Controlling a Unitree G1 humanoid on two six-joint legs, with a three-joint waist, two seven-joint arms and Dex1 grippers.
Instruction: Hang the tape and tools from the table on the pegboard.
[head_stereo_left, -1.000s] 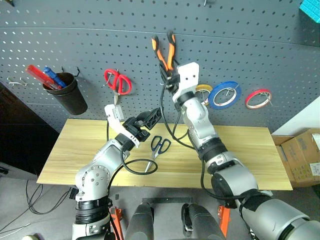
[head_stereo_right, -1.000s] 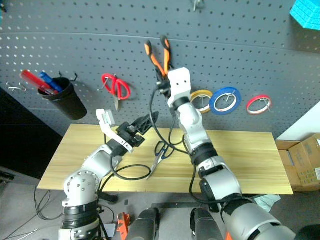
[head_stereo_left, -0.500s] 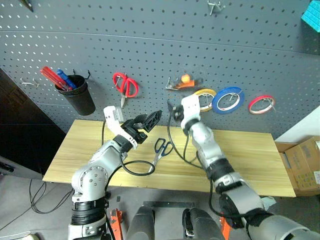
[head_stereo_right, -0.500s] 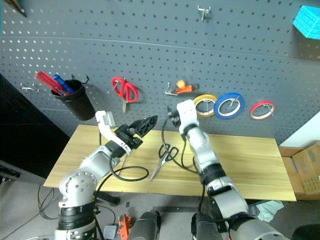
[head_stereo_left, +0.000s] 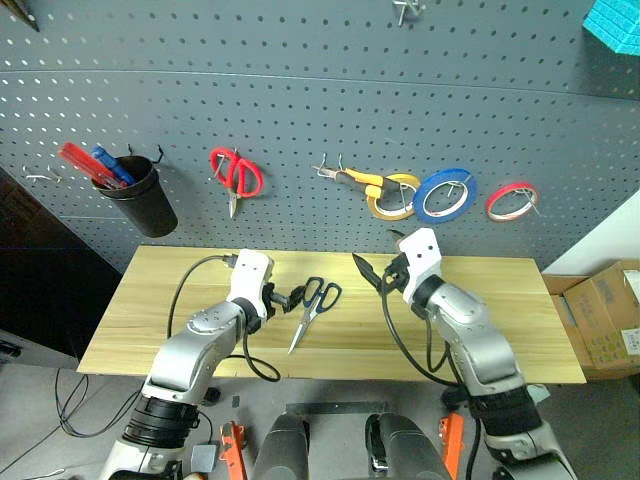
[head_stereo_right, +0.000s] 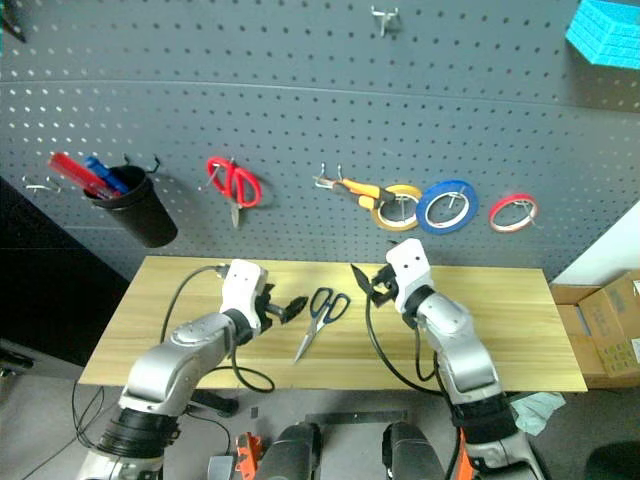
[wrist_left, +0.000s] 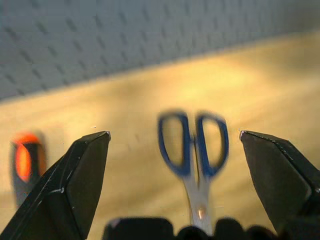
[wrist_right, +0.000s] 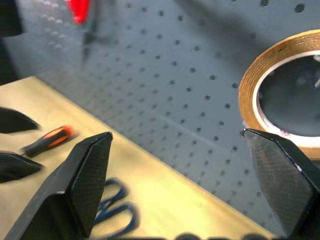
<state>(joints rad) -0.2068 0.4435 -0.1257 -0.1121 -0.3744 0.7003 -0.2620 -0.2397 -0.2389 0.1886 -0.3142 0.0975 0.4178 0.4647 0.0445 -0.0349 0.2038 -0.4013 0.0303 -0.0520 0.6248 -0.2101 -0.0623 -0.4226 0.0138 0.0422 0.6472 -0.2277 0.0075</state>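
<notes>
The blue tape (head_stereo_left: 445, 194) and the pliers (head_stereo_left: 352, 178) hang on hooks of the pegboard (head_stereo_left: 320, 90), the pliers just beside the yellow tape (head_stereo_left: 396, 196). The blue-handled scissors (head_stereo_left: 312, 306) lie flat on the surface (head_stereo_left: 500, 320). The left gripper (head_stereo_left: 292, 297) is open and empty, well above the surface, short of the scissors. The right gripper (head_stereo_left: 368, 272) is open and empty, above the surface. The screwdriver (wrist_left: 25, 162) lies on the surface near the scissors.

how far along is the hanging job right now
Done: the blue tape and orange pliers hang on the pegboard. In hand: nothing; both the left claw and right claw are open and empty. Left: the blue scissors and the screwdriver lie on the table.
</notes>
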